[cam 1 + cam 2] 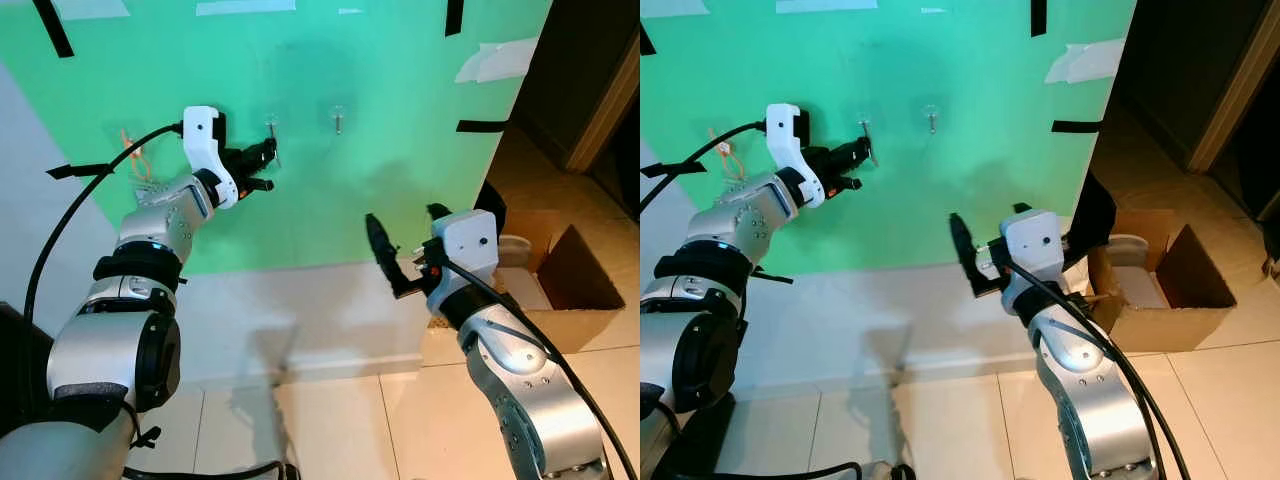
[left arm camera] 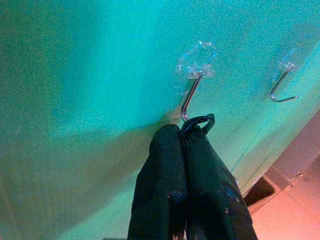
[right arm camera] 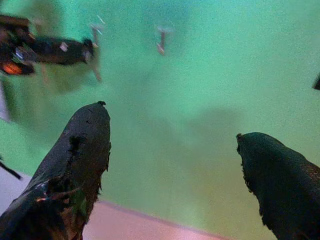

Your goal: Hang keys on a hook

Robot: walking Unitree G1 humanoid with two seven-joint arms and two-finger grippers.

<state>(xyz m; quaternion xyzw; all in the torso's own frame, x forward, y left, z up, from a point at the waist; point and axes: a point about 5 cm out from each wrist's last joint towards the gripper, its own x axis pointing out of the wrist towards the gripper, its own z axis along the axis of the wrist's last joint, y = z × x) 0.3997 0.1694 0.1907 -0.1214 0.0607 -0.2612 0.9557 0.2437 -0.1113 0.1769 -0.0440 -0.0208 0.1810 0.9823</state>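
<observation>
Left hand (image 2: 186,131) pinching a key ring (image 2: 198,122) at the wall hook (image 2: 192,82), right hand (image 3: 172,145) open, low

A room in a home, part dressed as a test set-up: a green sheet (image 1: 400,150) is fixed to the white wall (image 1: 300,310) with black tape (image 1: 482,125), and clear hooks (image 1: 338,118) are stuck on it. Beige floor tiles (image 1: 330,420), an open cardboard box (image 1: 565,285) and a dark doorway (image 1: 590,70) suggest a dwelling
</observation>
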